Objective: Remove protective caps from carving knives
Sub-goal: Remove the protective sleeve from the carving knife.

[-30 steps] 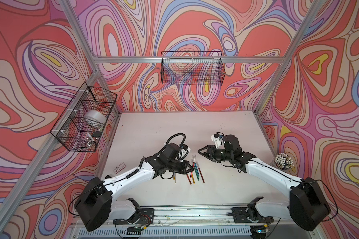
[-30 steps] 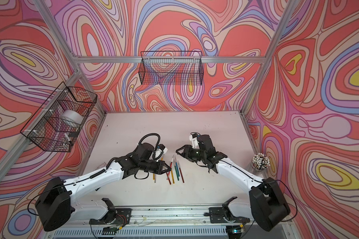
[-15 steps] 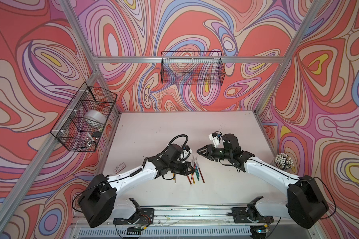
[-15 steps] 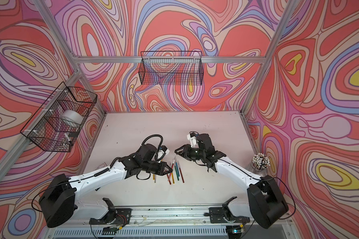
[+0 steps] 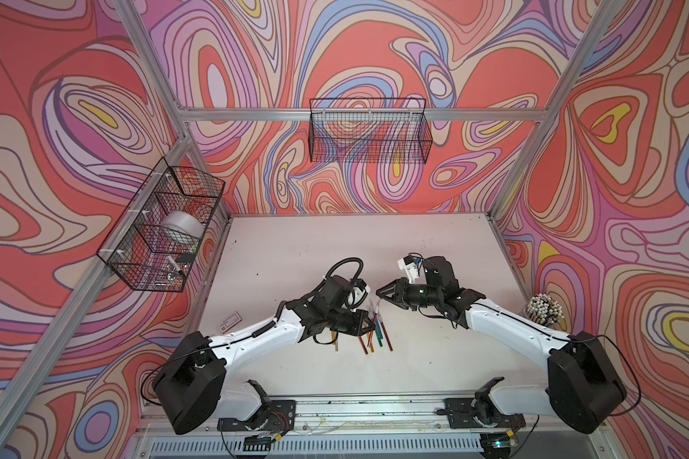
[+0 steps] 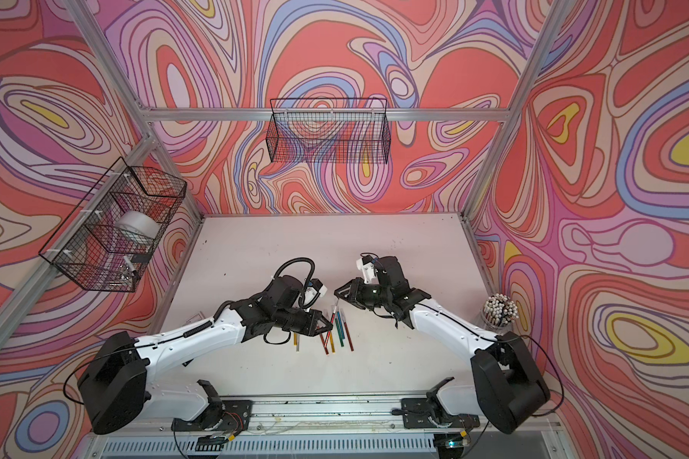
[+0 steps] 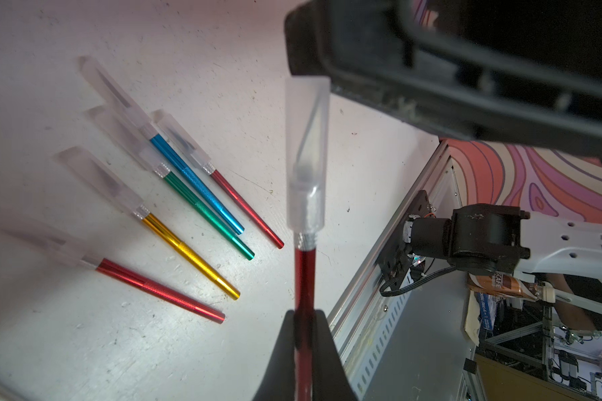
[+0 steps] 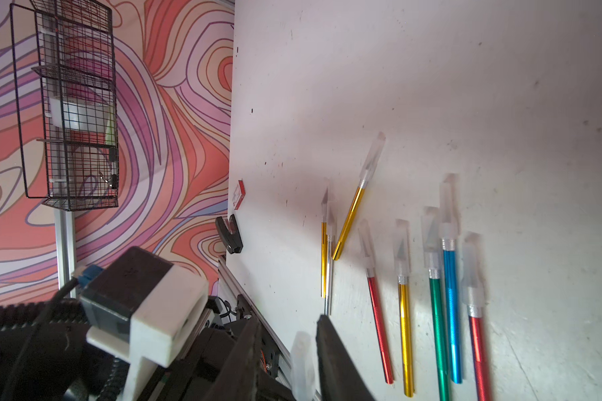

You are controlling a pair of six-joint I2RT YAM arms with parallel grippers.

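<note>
Carving knife with metallic red handle (image 7: 304,277): sits pinched by the handle between the pressed-together fingers of the left tool (image 7: 304,316), held clear of the white worktop (image 7: 84,347). Wears a translucent whitish plastic protective cap (image 7: 308,145) over the blade, pushed down to the silver collar. Points that capped end at the black right tool (image 8: 289,321). Shows, in the right wrist view, the cap's tip between the right tool's partly spread fingers: just beside one finger (image 8: 331,347), a clear gap to the other. Meets the right tool above the middle of the worktop in both top views. Hangs near a loose row of five capped knives (image 7: 195,187) lying flat on the worktop, handles red, gold, green, blue and red. Shares the worktop, in the right wrist view, with three more capped knives (image 8: 350,222) beside that row, two gold and one silver. Leaves well apart, at the worktop's right edge, a clear cup of white-tipped sticks (image 5: 543,312).
</note>
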